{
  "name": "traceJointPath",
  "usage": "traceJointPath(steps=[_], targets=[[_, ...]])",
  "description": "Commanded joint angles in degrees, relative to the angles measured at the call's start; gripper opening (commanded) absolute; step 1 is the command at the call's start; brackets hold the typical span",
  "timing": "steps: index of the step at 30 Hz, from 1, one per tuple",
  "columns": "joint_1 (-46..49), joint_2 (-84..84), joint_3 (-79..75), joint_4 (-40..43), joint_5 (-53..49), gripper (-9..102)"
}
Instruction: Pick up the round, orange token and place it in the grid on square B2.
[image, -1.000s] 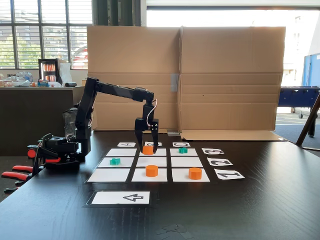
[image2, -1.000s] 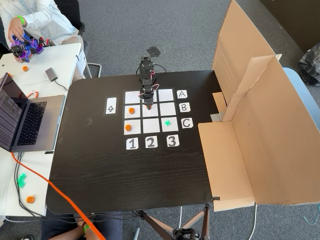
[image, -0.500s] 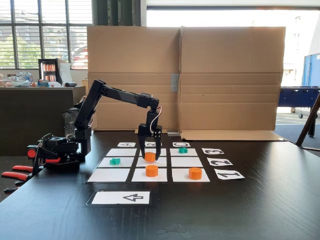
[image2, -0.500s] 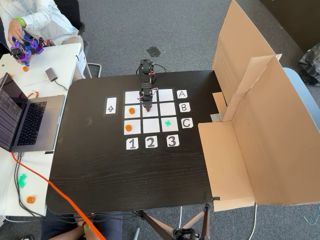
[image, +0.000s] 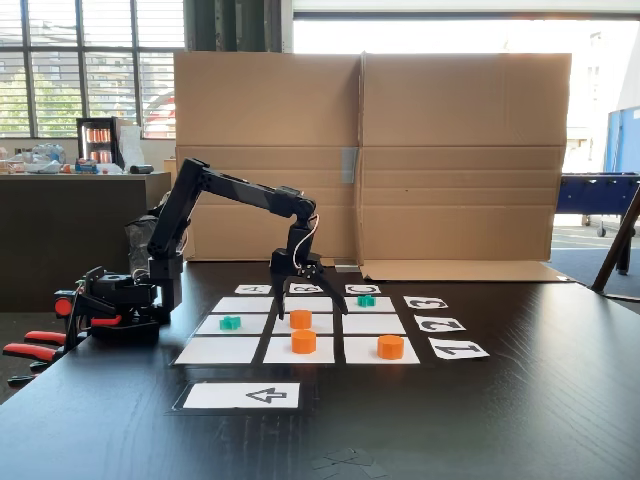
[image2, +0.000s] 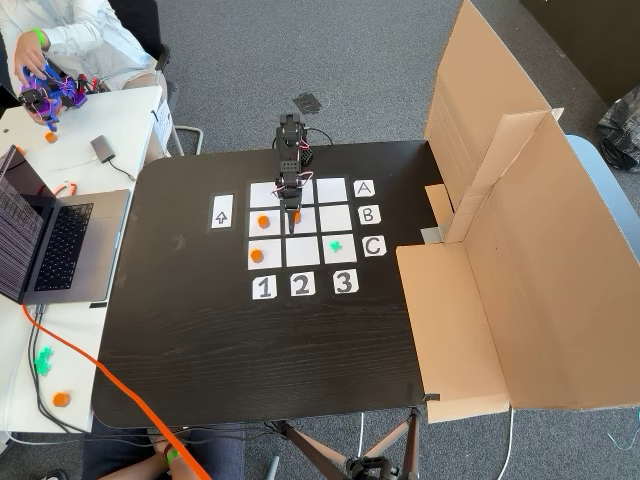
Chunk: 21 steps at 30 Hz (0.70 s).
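The dark surface (image: 520, 400) carries everything; a cardboard screen (image: 370, 160) stands at its far edge in the front fixed view. On the surface lies the grid (image: 372, 323) of nine white squares, with number cards at its right in that view and an arrow card (image: 243, 395) in front.

The arm (image: 235, 190) reaches from its base at the left over the grid's middle column. Its tool (image: 311, 301) hangs low with the fingers spread wide, one to either side and just behind the token (image: 300, 319), not touching it as far as this view tells. In the high fixed view the tool (image2: 292, 207) sits over the same spot, half hiding the token (image2: 296, 216).

The token rests on the middle square, B2 (image: 318, 324), toward that square's far left part. Two like orange tokens lie in the near row, at (image: 303, 341) and (image: 391, 346), and two green tokens (image: 231, 322) and (image: 366, 300) sit elsewhere on the grid.

By this, the placing looks done and the step in hand is the release and withdrawal. The next move calls for a straight lift with the fingers kept apart, so that neither one knocks the token off its square, then a swing clear without brushing the neighbouring tokens.
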Motion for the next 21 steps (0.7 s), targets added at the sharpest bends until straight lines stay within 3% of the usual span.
traceJointPath(steps=[1, 8, 10, 11, 13, 16, 17, 21], targets=[[0.18, 8.44, 6.94, -2.81, -1.32, 65], [9.40, 34.80, 23.47, -13.80, -1.49, 66], [14.15, 43.24, 25.49, -15.47, -1.58, 61], [16.61, 46.67, 25.93, -15.64, -2.37, 56], [22.50, 52.91, 26.10, -17.40, -5.36, 31], [35.07, 59.41, 26.10, -22.85, -5.45, 14], [39.90, 60.82, 25.93, -24.52, -5.54, -1], [56.69, 66.01, 29.27, -28.21, -3.43, -1]])
